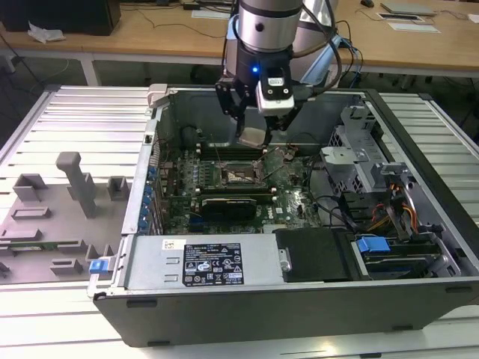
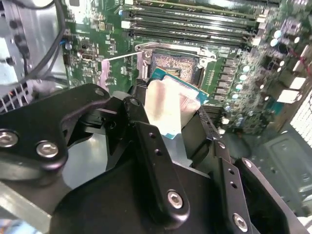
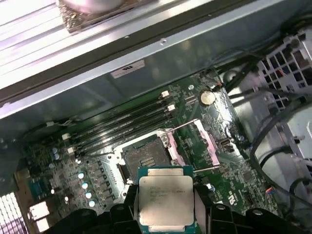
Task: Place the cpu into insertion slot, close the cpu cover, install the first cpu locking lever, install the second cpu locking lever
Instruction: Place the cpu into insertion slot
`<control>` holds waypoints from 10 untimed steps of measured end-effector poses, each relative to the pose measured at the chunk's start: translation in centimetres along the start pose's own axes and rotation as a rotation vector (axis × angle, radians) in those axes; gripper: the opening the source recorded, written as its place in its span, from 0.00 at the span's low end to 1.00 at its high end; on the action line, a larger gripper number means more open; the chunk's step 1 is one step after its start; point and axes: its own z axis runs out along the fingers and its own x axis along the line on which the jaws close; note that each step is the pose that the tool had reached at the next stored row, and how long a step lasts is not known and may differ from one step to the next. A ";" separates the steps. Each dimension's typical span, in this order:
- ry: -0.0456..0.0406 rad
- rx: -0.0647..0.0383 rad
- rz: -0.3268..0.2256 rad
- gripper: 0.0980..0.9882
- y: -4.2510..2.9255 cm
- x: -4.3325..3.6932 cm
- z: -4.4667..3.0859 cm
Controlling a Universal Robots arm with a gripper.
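One end effector (image 1: 254,123) is clamped on the cpu (image 1: 253,136), gripping two of its edges. The cpu hangs flat above the open slot (image 1: 239,176) on the green board (image 1: 296,198), toward the far side of the case (image 1: 299,307). In the first wrist view the cover (image 3: 171,146) stands lifted beside the slot.

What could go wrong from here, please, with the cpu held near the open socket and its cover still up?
1. The hand grips the cpu by its edges, clear of the open socket. If it were lowered tilted or offset, it might damage the exposed contacts.
2. The cpu cover and a locking lever stand raised beside the socket. The broad fingers might knock them on a descent.
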 end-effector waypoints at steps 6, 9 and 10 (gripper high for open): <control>-0.0118 -0.003 0.138 0.50 -0.02 -0.01 0.24; -0.0188 -0.004 0.221 0.50 -0.03 -0.01 0.39; -0.0202 -0.005 0.237 0.50 -0.04 -0.01 0.42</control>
